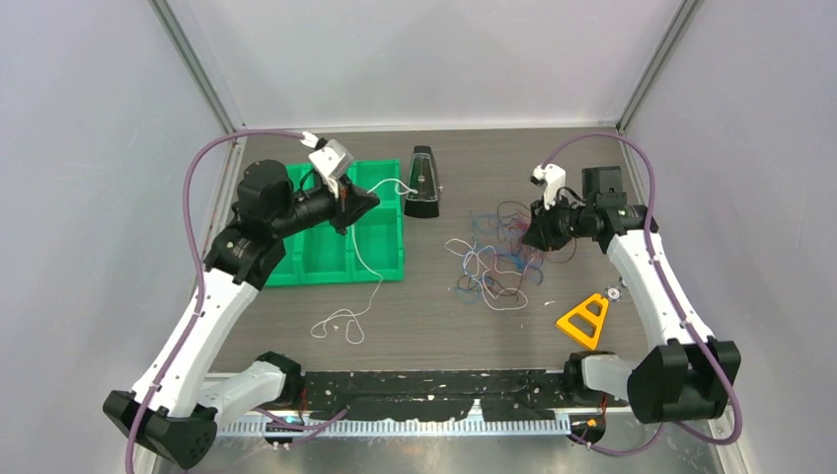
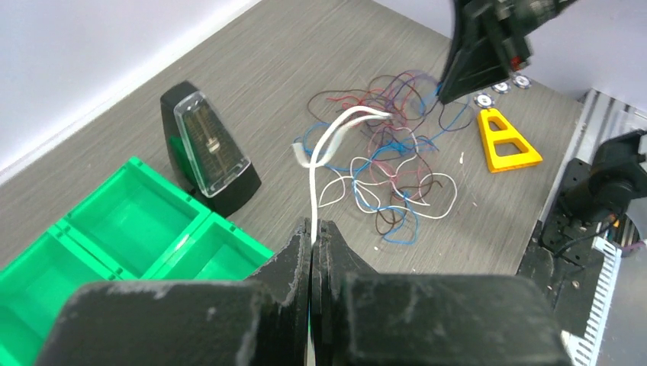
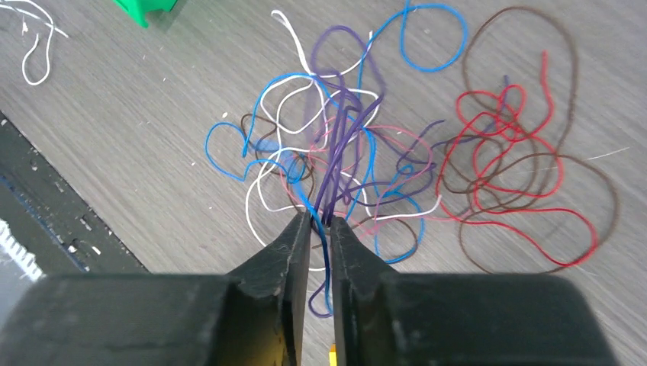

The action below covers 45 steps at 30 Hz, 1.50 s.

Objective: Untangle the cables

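We see a big grey-brown table (image 1: 474, 158). The left arm (image 1: 188, 336) and the right arm (image 1: 656, 286) reach out over it, one from each side.

A green tray (image 1: 336, 279) with little boxes in it sits on the left part of the table, under the left arm.

The cables (image 1: 494, 262) lie in a messy heap in the middle of the table, a bit to the right, just in front of the right arm. They are red, blue, white, brown and purple, and they curl into lots of loops on top of each other.

A black metronome (image 1: 422, 183) stands upright just beside the far right corner of the tray. A yellow triangle (image 1: 584, 318) lies flat near the right arm.

The left gripper (image 2: 313, 229) is up above the tray. Its jaws are squeezed tight on a white cable (image 2: 314, 179). That cable hangs down over the tray, and its end curls on the table in front of it, apart from the heap.

The right gripper (image 3: 320, 221) is up above the right edge of the heap. Its jaws pinch a purple cable (image 3: 336, 164) that runs up out of the tangle.
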Tool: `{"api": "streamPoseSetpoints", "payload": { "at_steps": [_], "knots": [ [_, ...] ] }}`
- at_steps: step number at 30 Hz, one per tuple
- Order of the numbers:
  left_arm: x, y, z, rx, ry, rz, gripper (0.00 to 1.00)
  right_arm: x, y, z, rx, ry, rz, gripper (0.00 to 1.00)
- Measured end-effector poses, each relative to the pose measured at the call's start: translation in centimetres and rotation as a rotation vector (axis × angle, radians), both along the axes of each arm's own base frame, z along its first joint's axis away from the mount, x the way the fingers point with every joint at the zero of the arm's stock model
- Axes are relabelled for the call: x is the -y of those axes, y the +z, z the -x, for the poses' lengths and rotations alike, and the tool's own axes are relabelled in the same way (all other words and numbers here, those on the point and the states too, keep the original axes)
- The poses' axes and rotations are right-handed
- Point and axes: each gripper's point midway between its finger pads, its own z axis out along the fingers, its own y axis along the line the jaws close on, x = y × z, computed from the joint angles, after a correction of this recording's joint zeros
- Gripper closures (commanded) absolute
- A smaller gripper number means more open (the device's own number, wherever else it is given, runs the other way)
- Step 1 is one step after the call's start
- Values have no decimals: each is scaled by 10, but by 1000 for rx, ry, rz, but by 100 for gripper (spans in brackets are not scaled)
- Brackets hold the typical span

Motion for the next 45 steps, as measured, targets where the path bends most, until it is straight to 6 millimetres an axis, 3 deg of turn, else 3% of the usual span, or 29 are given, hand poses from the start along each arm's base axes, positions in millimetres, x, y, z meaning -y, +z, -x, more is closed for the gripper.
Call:
{"api": "streamPoseSetpoints", "payload": {
  "at_steps": [4, 7, 8, 11, 14, 16, 19, 24, 30, 36, 38, 41, 43, 45],
  "knots": [
    [0, 20, 15, 39, -73, -41, 100, -5, -21, 5, -92, 45, 2, 75],
    [-10, 7, 31, 77, -145, -178, 100, -6, -35, 10, -153, 66, 15, 76],
    [-15, -10, 38, 69, -171, -243, 100, -5, -36, 12, -160, 71, 18, 76],
    [-38, -94, 60, -30, -252, -446, 97, -6, -35, 14, -164, 80, 20, 68],
    [-68, -194, 87, -188, -324, -643, 57, -6, -32, 14, -162, 85, 18, 57],
    [-86, -239, 103, -269, -361, -741, 35, -7, -28, 13, -160, 86, 17, 52],
    [-105, -277, 113, -324, -380, -845, 25, -7, -21, 9, -150, 89, 16, 49],
    [-110, -299, 96, -333, -375, -924, 11, -7, -17, 6, -147, 88, 16, 48],
    [-106, -316, 88, -321, -406, -995, 21, -7, -20, 6, -166, 86, 15, 48],
    [-108, -327, 99, -312, -469, -1042, 28, -7, -20, 7, -171, 85, 18, 48],
    [-107, -327, 101, -297, -481, -1050, 44, -7, -20, 7, -172, 84, 17, 48],
    [-107, -328, 105, -314, -497, -1056, 90, -7, -20, 7, -174, 82, 16, 49],
    [-107, -327, 103, -319, -498, -1067, 100, -7, -20, 7, -175, 80, 15, 49],
    [-106, -326, 101, -315, -501, -1069, 100, -7, -20, 7, -175, 80, 15, 49]
  ]
}}
